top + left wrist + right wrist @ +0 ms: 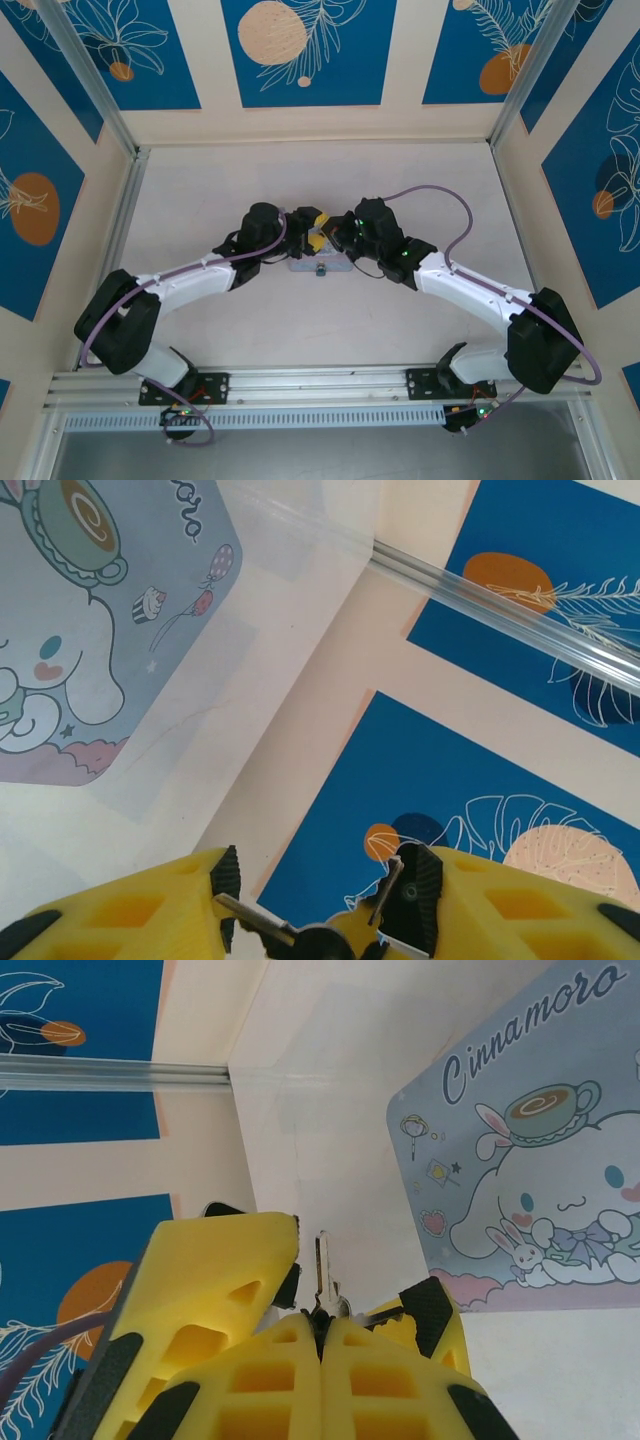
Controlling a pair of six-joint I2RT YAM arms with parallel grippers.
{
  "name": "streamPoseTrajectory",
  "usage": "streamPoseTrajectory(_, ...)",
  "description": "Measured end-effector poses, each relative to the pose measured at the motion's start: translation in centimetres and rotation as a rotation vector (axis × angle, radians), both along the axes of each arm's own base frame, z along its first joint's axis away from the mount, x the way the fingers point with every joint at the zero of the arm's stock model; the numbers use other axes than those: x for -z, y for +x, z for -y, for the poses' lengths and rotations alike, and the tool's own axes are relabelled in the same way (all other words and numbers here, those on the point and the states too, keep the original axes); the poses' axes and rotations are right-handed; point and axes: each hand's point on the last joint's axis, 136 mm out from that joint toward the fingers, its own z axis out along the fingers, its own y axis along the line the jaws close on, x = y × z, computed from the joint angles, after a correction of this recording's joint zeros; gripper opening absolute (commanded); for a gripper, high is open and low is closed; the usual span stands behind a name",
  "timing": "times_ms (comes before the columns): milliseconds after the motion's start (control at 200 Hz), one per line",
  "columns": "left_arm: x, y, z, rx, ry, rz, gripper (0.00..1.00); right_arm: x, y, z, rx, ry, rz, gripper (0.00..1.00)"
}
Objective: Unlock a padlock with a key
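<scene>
My right gripper (321,1328) is shut on the head of the key (322,1265), whose thin metal blade sticks out past the fingertips. A second small key (388,1311) hangs sideways from the same bunch. My left gripper (320,880) stands open around them: one blade (250,916) reaches its left pad and the other key (386,888) lies against its right pad (418,892). In the top view both grippers (316,228) (336,236) meet just above the tin. A tiny bluish thing at the tin's near edge looks like the padlock (320,269).
The pale blue cartoon-printed tin (302,266) (80,630) (540,1160) lies flat mid-table under the grippers. Aluminium rails (110,240) and blue-patterned walls (300,50) enclose the table on three sides.
</scene>
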Motion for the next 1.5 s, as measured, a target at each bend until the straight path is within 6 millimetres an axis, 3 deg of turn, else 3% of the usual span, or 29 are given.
streamPoseTrajectory(445, 0.3, 0.3, -0.3, -0.027, 0.014, -0.003, 0.40, 1.3, -0.3, 0.6, 0.021, -0.011, -0.025, 0.00)
streamPoseTrajectory(1500, 1.6, 0.2, -0.9, -0.050, 0.044, -0.023, 0.27, 1.7, -0.3, 1.5, 0.045, -0.011, -0.034, 0.00)
